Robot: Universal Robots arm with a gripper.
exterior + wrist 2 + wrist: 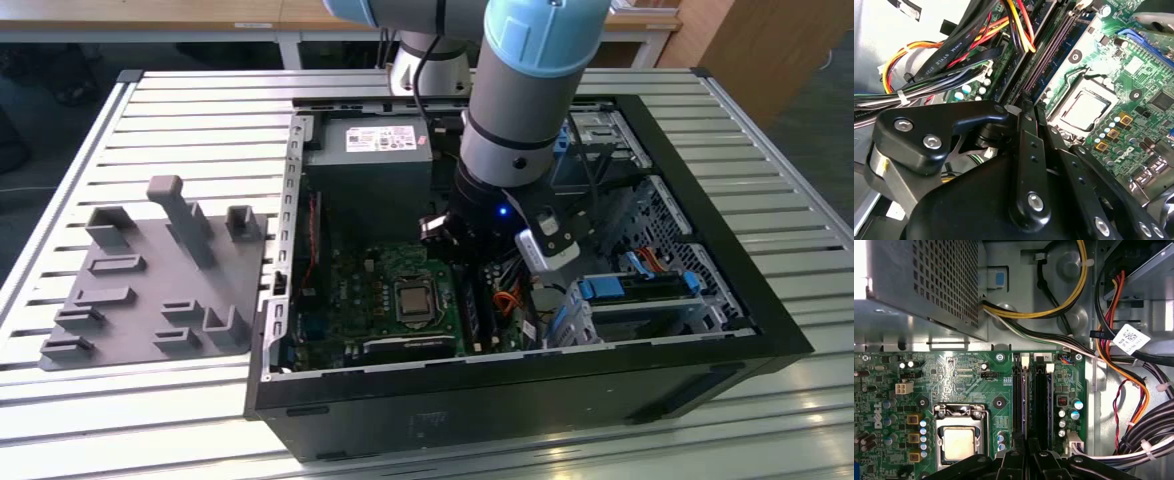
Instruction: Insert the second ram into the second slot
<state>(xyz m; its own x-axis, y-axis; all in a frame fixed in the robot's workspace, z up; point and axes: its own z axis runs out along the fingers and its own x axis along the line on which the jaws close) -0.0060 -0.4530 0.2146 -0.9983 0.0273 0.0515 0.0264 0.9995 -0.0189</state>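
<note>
Slatted metal table (160,110) under everything, and on it the open computer case (534,400); deep inside lies the processor socket (959,440), my landmark on the green motherboard (954,375). Well out from the socket, past the case wall on the exterior view's left, a grey fixture tray (147,290) sits on the slats; my arm (514,130) plunges into the case, wrist hanging close above the socket.

In the first wrist view the memory slots (1042,405) run just beside the socket, long and black. The second ram (1026,400) shows as a thin bluish strip seen edge-on, lying along the slot nearer the socket, as best I can judge. My gripper (1027,442) sits right over that strip's near end, in line with it; in the second wrist view the gripper (1030,107) stands at the foot of the same slots. Clenched on the stick or released, I cannot tell.

Beyond the slots from the socket, black cables (1149,430) bundle up; the perforated power supply (924,280) sits past the board's far edge from the socket.
</note>
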